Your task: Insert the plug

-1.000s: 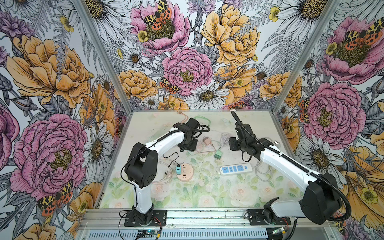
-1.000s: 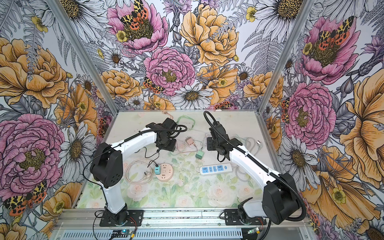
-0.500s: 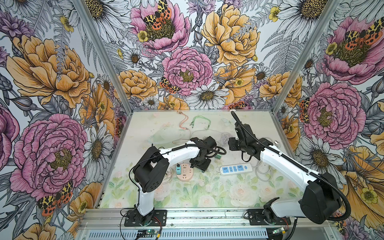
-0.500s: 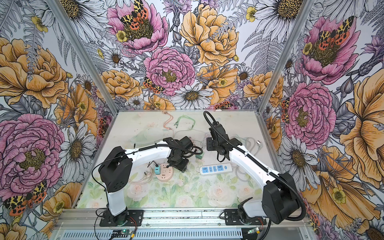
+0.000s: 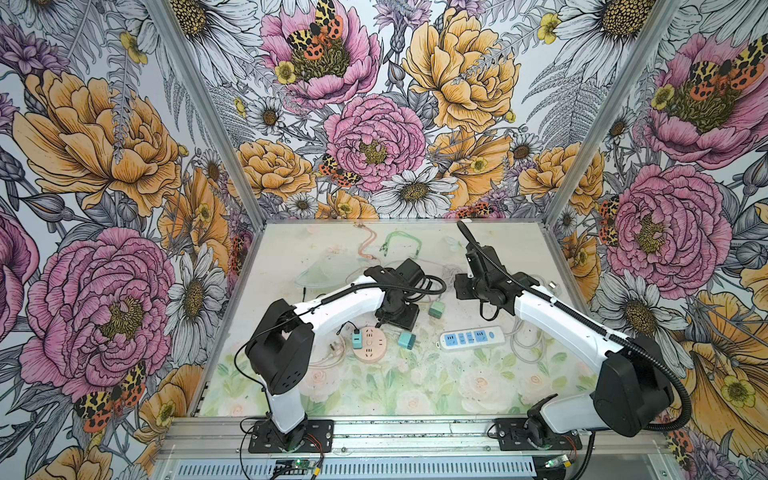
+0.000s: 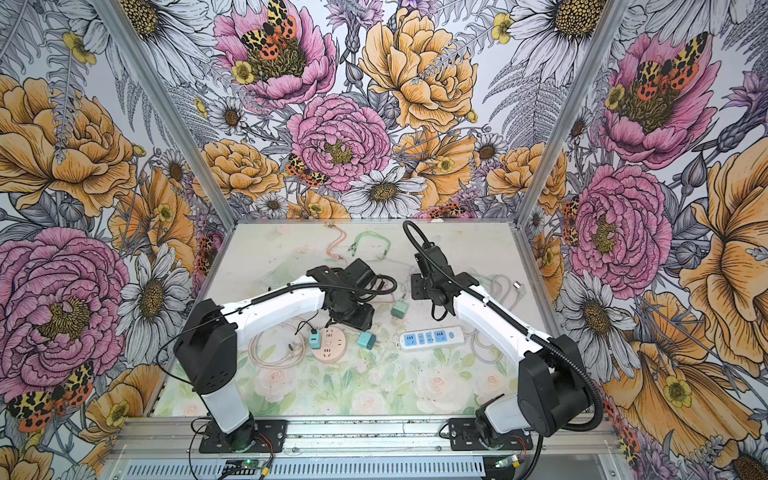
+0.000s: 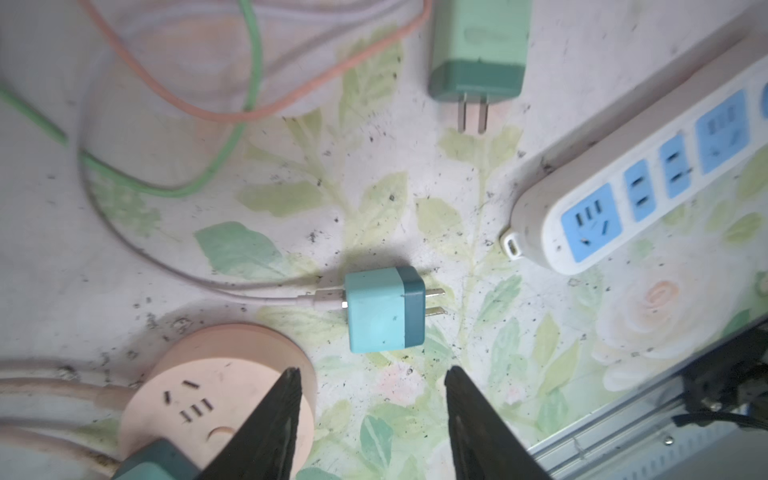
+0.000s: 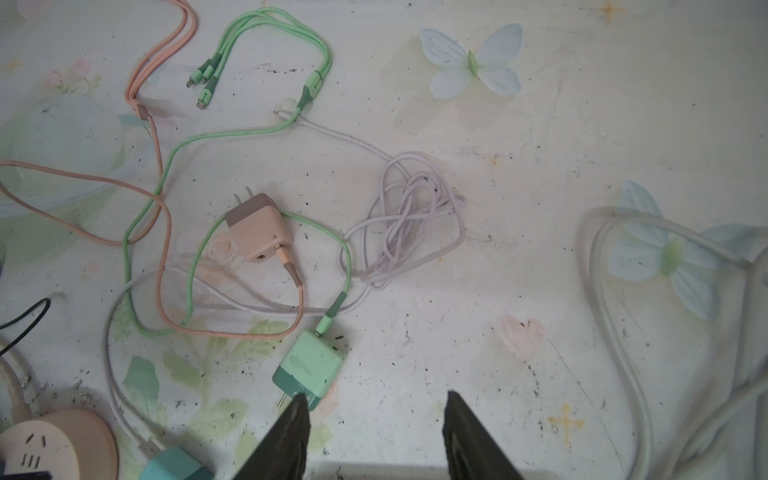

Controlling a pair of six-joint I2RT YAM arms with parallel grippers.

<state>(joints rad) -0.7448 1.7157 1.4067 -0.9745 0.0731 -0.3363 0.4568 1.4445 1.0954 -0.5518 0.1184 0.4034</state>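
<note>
Teal plug [image 7: 384,309] lay loose just beside the round pink socket [image 7: 216,399]; we judged insertion not begun. Left gripper [image 7: 372,374], near that socket, and right gripper [image 8: 376,399] stood part open, holding nothing.

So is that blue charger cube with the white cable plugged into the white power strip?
No, the blue charger cube lies on its side with both prongs bare, apart from the white power strip.

Smooth matt plastic on teal charger [image 7: 384,309], its prongs bare shiny metal. Smooth, clean plastic on white power strip [image 7: 534,218]. Matt plastic round pink socket [image 7: 232,370]. Printed tabletop [image 7: 478,249], dirt-specked.
</note>
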